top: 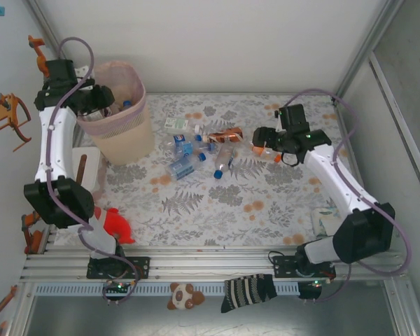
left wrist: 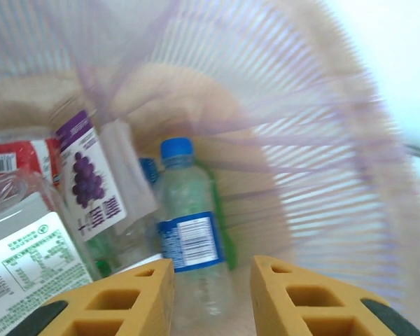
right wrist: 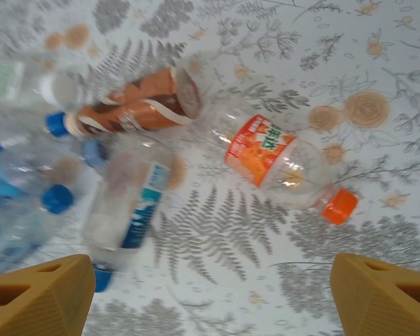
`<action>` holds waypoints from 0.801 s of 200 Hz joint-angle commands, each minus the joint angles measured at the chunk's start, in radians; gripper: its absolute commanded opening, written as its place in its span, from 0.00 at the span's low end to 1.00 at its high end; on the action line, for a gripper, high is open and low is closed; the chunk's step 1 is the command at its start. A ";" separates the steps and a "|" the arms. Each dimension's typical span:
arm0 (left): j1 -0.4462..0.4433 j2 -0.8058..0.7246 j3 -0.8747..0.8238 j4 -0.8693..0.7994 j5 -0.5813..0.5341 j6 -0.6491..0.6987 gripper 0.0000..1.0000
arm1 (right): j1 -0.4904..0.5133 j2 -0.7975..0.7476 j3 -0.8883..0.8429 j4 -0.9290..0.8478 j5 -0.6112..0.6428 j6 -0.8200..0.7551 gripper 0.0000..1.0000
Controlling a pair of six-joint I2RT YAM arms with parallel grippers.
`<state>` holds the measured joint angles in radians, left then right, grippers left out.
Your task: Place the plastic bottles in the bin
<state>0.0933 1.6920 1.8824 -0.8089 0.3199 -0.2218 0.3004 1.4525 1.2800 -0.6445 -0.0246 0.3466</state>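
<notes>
Clear btls [top: 184,166] near bin [top: 126,143], some inside

A table [top: 196,210] with a grey fern-and-flower cloth stands inside white walls [top: 217,42]. Aluminium posts [top: 364,47] run up the far corners. A metal rail [top: 210,262] edges the near side. The light is even.

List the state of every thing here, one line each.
Bin: upright, bottles inside.
Left gripper: open, inside the bin's mouth.
Right gripper: wide open, above the table.
Blue-capped bottle: in the bin, capped.
Orange-capped bottle: lying on the table, capped.
Brown bottle: lying on the table.
</notes>
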 commanded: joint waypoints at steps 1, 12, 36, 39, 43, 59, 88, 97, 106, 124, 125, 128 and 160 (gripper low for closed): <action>0.006 -0.048 -0.027 0.044 0.103 -0.041 0.34 | -0.018 0.065 0.054 -0.063 0.080 -0.194 0.85; 0.006 -0.069 -0.042 0.063 0.130 -0.056 0.34 | -0.027 0.110 0.077 -0.074 0.096 -0.231 0.85; 0.003 -0.119 -0.089 0.117 0.180 -0.100 0.35 | -0.044 0.201 0.128 -0.089 0.100 -0.273 0.83; 0.002 -0.125 -0.094 0.123 0.185 -0.105 0.35 | -0.047 0.212 0.134 -0.091 0.094 -0.277 0.82; 0.000 -0.134 -0.103 0.131 0.191 -0.111 0.35 | -0.048 0.227 0.142 -0.090 0.088 -0.280 0.82; -0.004 -0.168 -0.141 0.171 0.214 -0.140 0.37 | -0.051 0.284 0.178 -0.087 0.079 -0.292 0.81; -0.023 -0.225 -0.219 0.253 0.243 -0.192 0.38 | -0.050 0.401 0.263 -0.084 0.018 -0.312 0.80; -0.030 -0.237 -0.239 0.272 0.252 -0.204 0.38 | -0.051 0.438 0.291 -0.088 -0.001 -0.321 0.80; -0.038 -0.246 -0.253 0.280 0.255 -0.210 0.39 | -0.050 0.472 0.321 -0.092 -0.012 -0.327 0.80; -0.057 -0.257 -0.270 0.283 0.260 -0.218 0.39 | -0.050 0.539 0.380 -0.107 -0.030 -0.350 0.80; -0.058 -0.257 -0.271 0.283 0.260 -0.219 0.39 | -0.049 0.543 0.384 -0.108 -0.031 -0.351 0.80; -0.061 -0.258 -0.273 0.285 0.259 -0.220 0.39 | -0.050 0.553 0.395 -0.113 -0.034 -0.356 0.80; -0.088 -0.267 -0.303 0.305 0.276 -0.224 0.43 | -0.044 0.679 0.522 -0.188 -0.062 -0.402 0.80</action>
<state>0.0208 1.4487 1.6047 -0.5488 0.5579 -0.4206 0.2527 2.0708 1.7187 -0.7547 -0.0570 0.0044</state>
